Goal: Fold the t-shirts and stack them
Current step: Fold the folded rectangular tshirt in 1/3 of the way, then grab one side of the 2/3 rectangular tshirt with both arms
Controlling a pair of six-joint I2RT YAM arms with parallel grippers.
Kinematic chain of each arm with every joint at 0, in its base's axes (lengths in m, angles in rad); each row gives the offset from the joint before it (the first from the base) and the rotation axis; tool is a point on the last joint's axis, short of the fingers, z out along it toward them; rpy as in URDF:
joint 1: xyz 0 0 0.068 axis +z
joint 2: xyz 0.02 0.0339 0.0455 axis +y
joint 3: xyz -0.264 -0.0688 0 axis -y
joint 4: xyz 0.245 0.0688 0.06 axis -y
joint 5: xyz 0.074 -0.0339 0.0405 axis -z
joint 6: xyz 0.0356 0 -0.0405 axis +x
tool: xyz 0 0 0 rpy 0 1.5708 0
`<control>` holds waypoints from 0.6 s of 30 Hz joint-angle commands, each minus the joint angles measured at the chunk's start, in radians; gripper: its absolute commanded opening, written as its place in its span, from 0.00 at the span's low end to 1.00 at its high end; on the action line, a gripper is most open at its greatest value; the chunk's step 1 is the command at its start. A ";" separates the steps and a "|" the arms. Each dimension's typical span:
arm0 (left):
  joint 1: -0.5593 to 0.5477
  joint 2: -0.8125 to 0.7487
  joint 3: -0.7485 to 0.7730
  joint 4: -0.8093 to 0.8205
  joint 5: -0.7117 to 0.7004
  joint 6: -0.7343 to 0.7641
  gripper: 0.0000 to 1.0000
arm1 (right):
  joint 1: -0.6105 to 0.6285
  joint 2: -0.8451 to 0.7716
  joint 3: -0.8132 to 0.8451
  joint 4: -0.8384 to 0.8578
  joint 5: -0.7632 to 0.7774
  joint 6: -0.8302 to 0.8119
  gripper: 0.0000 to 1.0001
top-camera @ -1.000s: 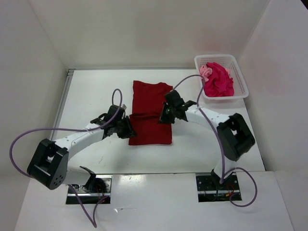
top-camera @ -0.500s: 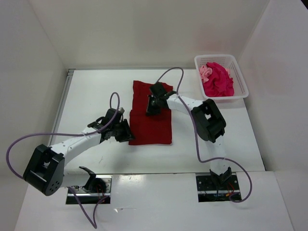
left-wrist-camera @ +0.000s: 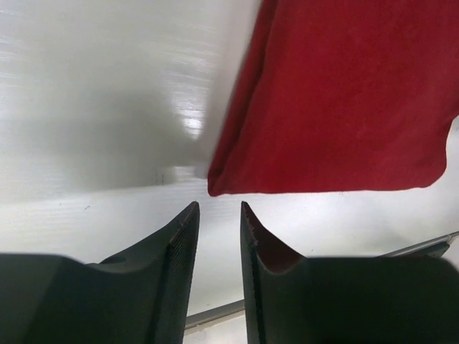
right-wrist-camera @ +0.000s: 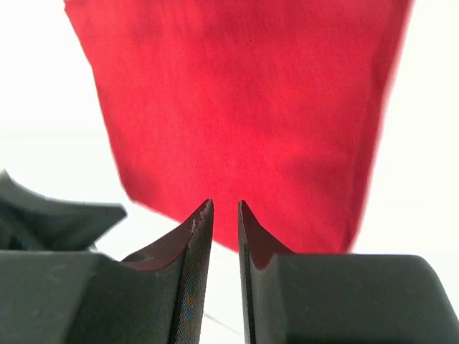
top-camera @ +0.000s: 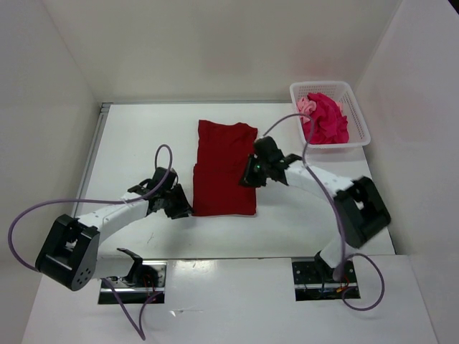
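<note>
The dark red t-shirt (top-camera: pixel 224 168) lies folded flat as a tall rectangle in the middle of the table. My left gripper (top-camera: pixel 181 208) sits just off its near left corner (left-wrist-camera: pixel 215 188), jaws a small gap apart and empty (left-wrist-camera: pixel 219 209). Over the shirt's right edge hovers my right gripper (top-camera: pixel 250 173), also holding nothing, with only a narrow slit between the fingers (right-wrist-camera: pixel 225 206); the red cloth (right-wrist-camera: pixel 237 107) fills that view. The magenta-pink t-shirt (top-camera: pixel 328 122) and the salmon pink t-shirt (top-camera: pixel 306 106) are bunched up in the basket.
The white mesh basket (top-camera: pixel 361 119) stands at the back right corner. White walls close in the table on three sides. Purple cables loop off both arms. The left gripper's dark body (right-wrist-camera: pixel 50 215) shows at the left of the right wrist view.
The right arm swept in over the shirt's upper middle, then pulled back to its right edge. The left gripper came down from over the shirt's left edge to just beside the near left corner.
</note>
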 commanded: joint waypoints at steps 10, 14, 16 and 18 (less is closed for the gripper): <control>0.014 0.096 0.002 0.075 0.019 -0.003 0.35 | -0.003 -0.322 -0.410 0.039 0.028 0.142 0.44; 0.014 0.107 0.002 0.084 0.029 -0.003 0.32 | -0.003 -0.301 -0.446 0.079 0.019 0.142 0.54; 0.014 0.118 0.002 0.095 0.038 -0.003 0.30 | -0.003 -0.292 -0.446 0.103 0.001 0.142 0.54; 0.014 0.127 0.002 0.105 0.038 -0.003 0.27 | -0.003 -0.278 -0.457 0.126 -0.022 0.142 0.51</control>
